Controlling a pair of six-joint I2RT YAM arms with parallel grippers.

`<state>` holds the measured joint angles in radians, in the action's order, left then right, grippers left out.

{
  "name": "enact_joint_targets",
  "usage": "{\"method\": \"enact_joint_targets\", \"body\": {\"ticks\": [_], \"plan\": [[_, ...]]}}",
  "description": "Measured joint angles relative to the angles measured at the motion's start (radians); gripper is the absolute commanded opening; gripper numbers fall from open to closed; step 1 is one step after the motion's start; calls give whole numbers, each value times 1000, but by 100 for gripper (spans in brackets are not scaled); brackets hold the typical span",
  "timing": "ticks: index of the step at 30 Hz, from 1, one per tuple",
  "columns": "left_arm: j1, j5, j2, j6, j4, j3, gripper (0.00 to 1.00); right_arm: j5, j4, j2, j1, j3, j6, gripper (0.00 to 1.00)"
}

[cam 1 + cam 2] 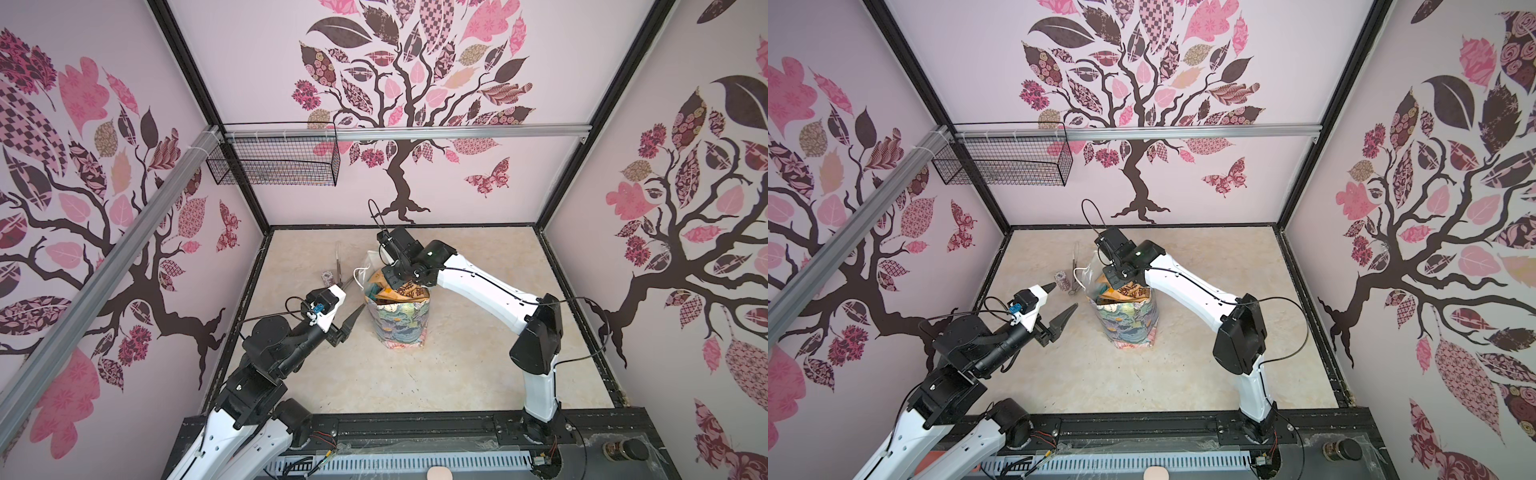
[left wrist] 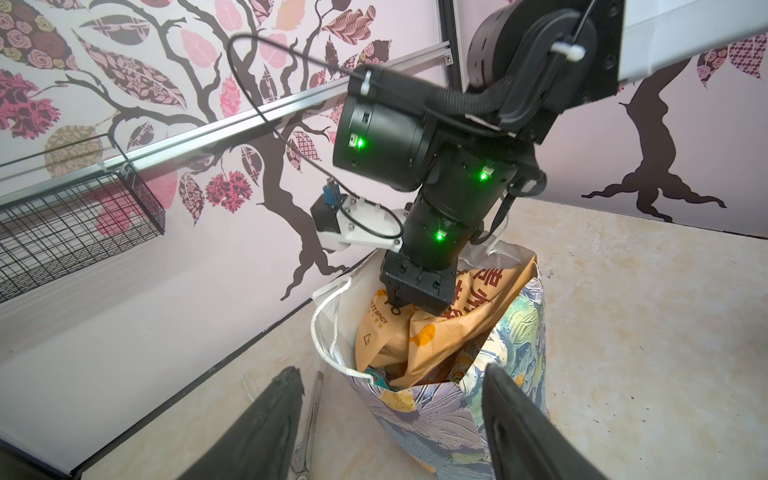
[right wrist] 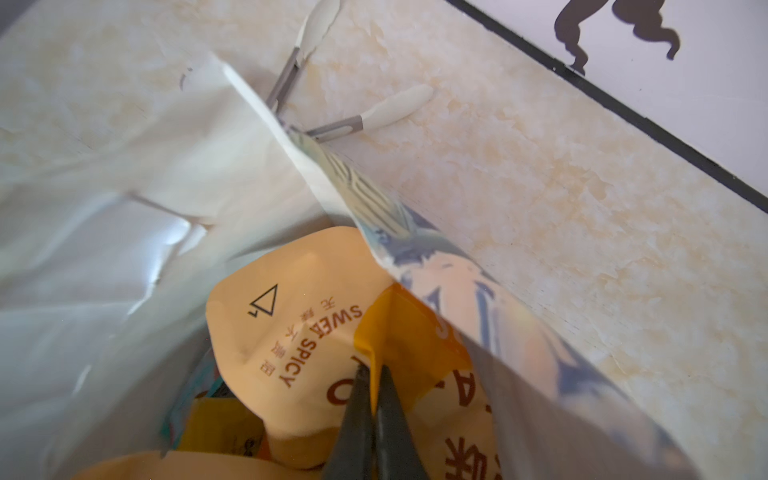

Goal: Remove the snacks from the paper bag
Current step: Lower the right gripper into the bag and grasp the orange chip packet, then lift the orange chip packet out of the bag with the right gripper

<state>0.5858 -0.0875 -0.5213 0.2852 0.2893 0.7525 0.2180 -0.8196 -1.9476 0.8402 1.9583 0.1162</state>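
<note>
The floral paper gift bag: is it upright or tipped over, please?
Upright: the floral paper gift bag stands on its base, mouth upward, a large orange plastic snack packet poking out.

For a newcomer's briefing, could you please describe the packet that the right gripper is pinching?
Find the floral paper bag upright on the table. At its open top, the right gripper is shut on the large orange packet. Biggest there, it bears dark Chinese characters and SWEET SPICY.
</note>
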Motion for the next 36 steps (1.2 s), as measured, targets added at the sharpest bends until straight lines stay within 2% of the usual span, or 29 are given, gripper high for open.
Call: {"method": "enact_joint_targets", "body": {"ticks": [6,27,36], "plan": [[0,0,-6,0,0,0,70,-5,33,76,1,-2,8,0],[0,-20,-21,-19,-3,0,70,-37,139,197,3,29,58,0],[0,-31,-23,-23,-3,0,70,-21,226,330,3,33,68,0]]}}
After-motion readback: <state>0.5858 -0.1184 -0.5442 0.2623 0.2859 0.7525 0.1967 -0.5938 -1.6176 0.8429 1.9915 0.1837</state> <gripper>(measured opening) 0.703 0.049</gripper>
